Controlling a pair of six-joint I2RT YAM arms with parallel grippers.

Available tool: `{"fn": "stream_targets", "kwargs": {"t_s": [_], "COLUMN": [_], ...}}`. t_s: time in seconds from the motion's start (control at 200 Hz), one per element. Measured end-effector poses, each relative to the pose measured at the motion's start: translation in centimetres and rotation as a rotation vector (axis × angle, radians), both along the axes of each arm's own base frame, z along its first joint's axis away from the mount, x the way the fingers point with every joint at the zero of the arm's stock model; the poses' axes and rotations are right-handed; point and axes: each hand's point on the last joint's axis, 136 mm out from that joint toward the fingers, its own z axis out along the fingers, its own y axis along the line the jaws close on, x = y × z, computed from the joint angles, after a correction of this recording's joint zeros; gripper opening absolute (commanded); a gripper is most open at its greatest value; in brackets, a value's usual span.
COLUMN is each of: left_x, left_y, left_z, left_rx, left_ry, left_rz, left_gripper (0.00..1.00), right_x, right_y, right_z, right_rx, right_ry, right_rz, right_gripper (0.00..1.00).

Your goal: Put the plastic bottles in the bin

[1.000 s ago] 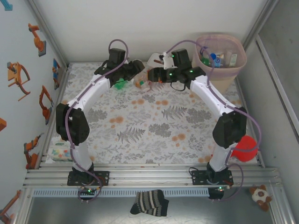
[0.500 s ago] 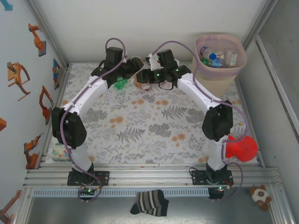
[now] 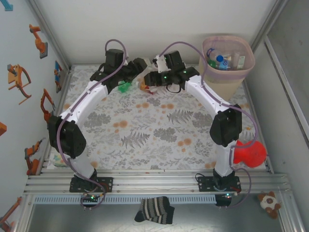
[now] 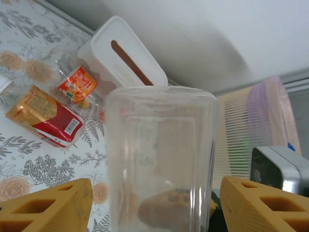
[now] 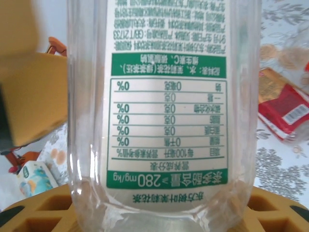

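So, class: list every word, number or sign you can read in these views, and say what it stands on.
"280 mg/kg": label of the clear bottle, seen upside down.
"0%": repeated down the same label's table.
Its Chinese print: readable upside down, save the finest.
Labels on the lying bottles: blurred, unreadable.

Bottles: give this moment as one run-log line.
left gripper: open around clear bottle | right gripper: shut on green-label bottle | bin: holds bottles
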Motion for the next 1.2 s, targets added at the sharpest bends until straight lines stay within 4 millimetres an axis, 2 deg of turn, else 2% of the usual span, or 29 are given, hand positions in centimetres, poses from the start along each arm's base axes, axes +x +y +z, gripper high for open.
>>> {"fn": "stream_targets", "kwargs": {"t_s": [0.13,0.28,0.481,0.756,1.006,1.112,1.202], "left_x": [-0.2,-0.2,-0.5,-0.6,-0.9,-1.0,-1.2], "left_y": [1.3,2.3,2.8,2.8,3.0,3.0,3.1], "left_z": [1.1,0.7,-1.8,-1.8,-1.4,-1.9,-2.7], "left_rx": [-0.007,-0.003,0.020,0.020,0.017,0.022,0.031], "left_ry": [-0.023,-0.015,0.034,0.034,0.027,0.034,0.053], "left_rz": [0.024,0.042,0.049,0.049,0.049,0.052,0.052], "left_gripper": [0.71,0.71,0.71,0.71,0.71,0.70,0.71], "right_x": [1.0,3.0,5.8,7.3,7.6,8.4,9.5], "right_y": [-2.3,-6.4,-14.6,-25.6,-33.5,-35.8,-37.0], "right_z": [0.7,2.6,6.8,11.8,12.7,13.3,13.0], "right_rx": [-0.025,-0.048,-0.061,-0.133,-0.259,-0.294,-0.329], "right_ry": [-0.019,-0.061,-0.142,-0.256,-0.290,-0.310,-0.318], "right_rz": [-0.040,-0.113,-0.271,-0.480,-0.638,-0.684,-0.701], "right_gripper": [0.50,0.50,0.50,0.50,0.50,0.51,0.51]}}
